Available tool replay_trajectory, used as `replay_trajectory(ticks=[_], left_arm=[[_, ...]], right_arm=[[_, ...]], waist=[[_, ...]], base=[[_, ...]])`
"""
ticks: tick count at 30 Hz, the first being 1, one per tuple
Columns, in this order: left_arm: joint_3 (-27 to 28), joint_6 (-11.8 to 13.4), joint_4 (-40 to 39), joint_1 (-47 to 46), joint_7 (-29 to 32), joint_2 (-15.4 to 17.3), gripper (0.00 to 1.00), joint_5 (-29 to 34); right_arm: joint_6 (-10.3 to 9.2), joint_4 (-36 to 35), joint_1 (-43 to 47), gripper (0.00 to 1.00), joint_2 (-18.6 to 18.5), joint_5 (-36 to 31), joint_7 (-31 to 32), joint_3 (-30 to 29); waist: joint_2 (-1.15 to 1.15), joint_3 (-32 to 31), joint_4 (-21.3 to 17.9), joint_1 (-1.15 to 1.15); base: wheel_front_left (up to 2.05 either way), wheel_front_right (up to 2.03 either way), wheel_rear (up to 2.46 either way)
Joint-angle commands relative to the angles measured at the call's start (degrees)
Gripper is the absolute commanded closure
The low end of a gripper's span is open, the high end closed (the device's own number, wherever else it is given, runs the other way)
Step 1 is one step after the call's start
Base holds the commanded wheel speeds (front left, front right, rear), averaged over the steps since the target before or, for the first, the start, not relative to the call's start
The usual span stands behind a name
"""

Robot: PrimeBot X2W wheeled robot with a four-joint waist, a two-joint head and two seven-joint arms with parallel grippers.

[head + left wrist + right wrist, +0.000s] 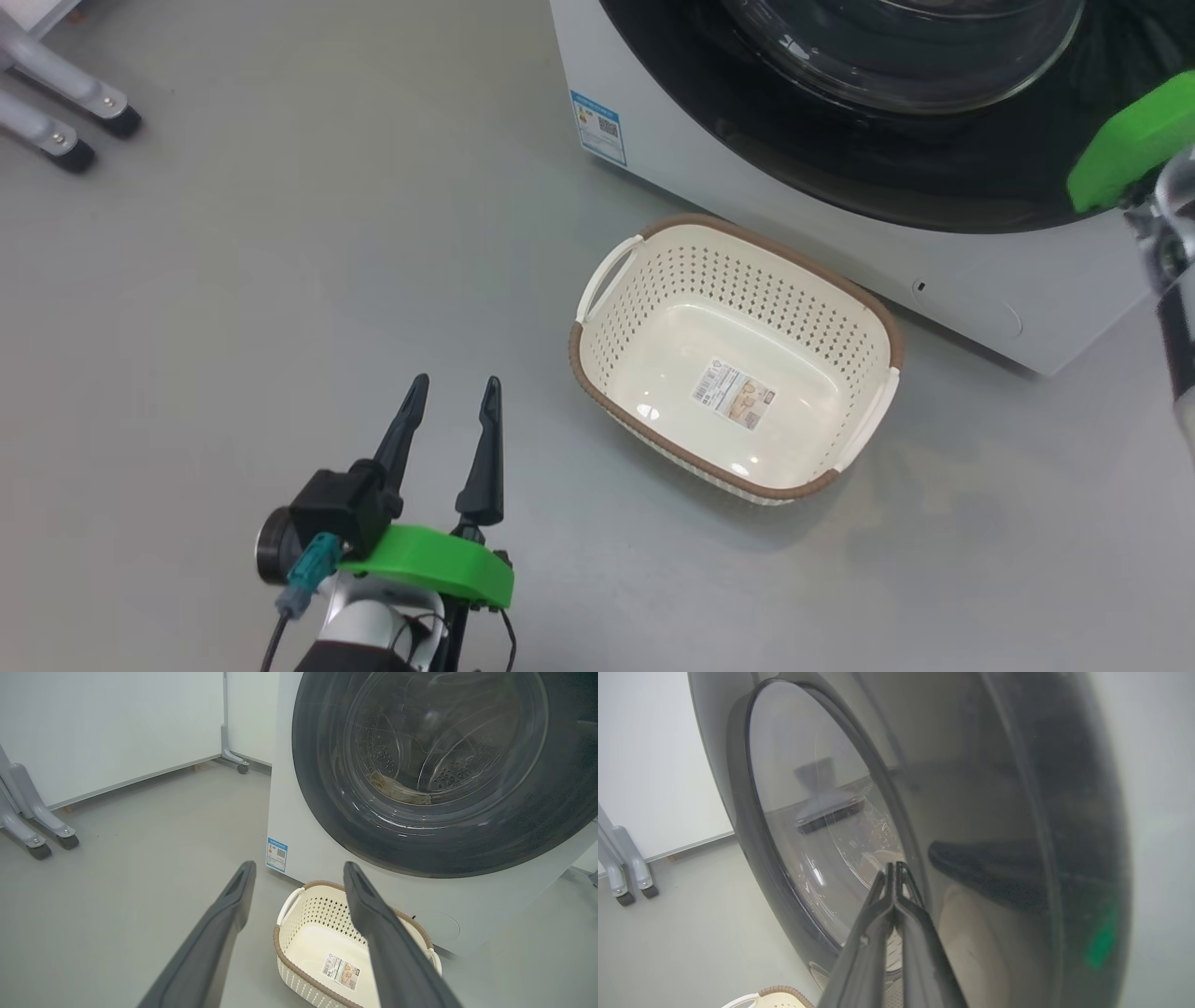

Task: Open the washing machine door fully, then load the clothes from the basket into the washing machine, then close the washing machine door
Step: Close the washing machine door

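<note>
Washing machine door (327, 812) is seen lying flat against the front of the white washing machine (289, 812), its glossy black rim ringing the bulging glass. Through that glass, in the left wrist view, a crumpled cream garment (402, 791) is made out at the bottom of the perforated steel drum; a second garment cannot be told apart. The basket (747, 280) is set on the grey floor (280, 280) just in front of the machine's lower front edge, below the door and to the right of the blue label (597, 126). Its own label (734, 396) is in plain view on its bottom.

The left claw (456, 383) is held over the floor, well apart from the basket, with its two dark fingers spread and nothing between them. The right claw (895, 865) is raised close to the door, its fingers pressed together and pointed along the black rim beside the glass; whether the tips touch the rim cannot be told. Grey frame legs on castors (65, 112) are seen at the far left of the floor.
</note>
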Motion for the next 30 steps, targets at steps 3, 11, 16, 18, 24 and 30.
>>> replay_trajectory(ticks=[3, 11, 16, 18, 24, 30], left_arm=[[2.8, 0.0, -1.2, -1.0, -0.6, 0.5, 0.00, 0.8], [4.0, -0.6, -0.4, -0.7, -0.6, 1.1, 0.00, 1.9], [4.4, -0.8, 0.6, -0.1, -0.6, 1.8, 0.00, 2.1], [4.4, -0.9, 1.1, 0.2, -0.6, 2.1, 0.00, 1.9], [4.3, -0.9, 2.2, 0.7, -0.4, 2.7, 0.00, 1.7], [4.7, -0.7, 2.7, 1.8, 0.0, 4.1, 0.00, 1.5]], right_arm=[[-0.19, -5.0, 3.0, 1.00, 2.8, 1.4, -0.5, 3.2], [-0.19, -16.9, 13.9, 1.00, 3.7, 5.0, -0.5, 6.2], [-0.19, -22.7, 21.2, 0.85, 4.0, 5.7, -0.5, 6.2], [-0.19, -24.0, 23.6, 0.28, 4.4, 5.8, -0.5, 5.6], [-0.19, -25.8, 28.3, 0.00, 5.6, 5.9, -0.5, 3.8], [-0.19, -27.2, 32.9, 0.00, 7.2, 6.0, -0.5, 1.2]], waist=[[0.00, -1.3, -1.4, 0.00], [0.00, -4.6, -5.7, 0.00], [0.00, -7.2, -8.7, 0.00], [0.00, -8.2, -9.8, 0.00], [0.00, -10.4, -12.1, 0.00], [0.00, -12.5, -15.2, 0.00]], base=[[0.00, 0.00, 0.00], [0.00, 0.00, 0.00], [0.00, 0.00, 0.00], [0.00, 0.00, 0.00], [0.00, 0.00, 0.00], [0.00, 0.00, 0.00]])
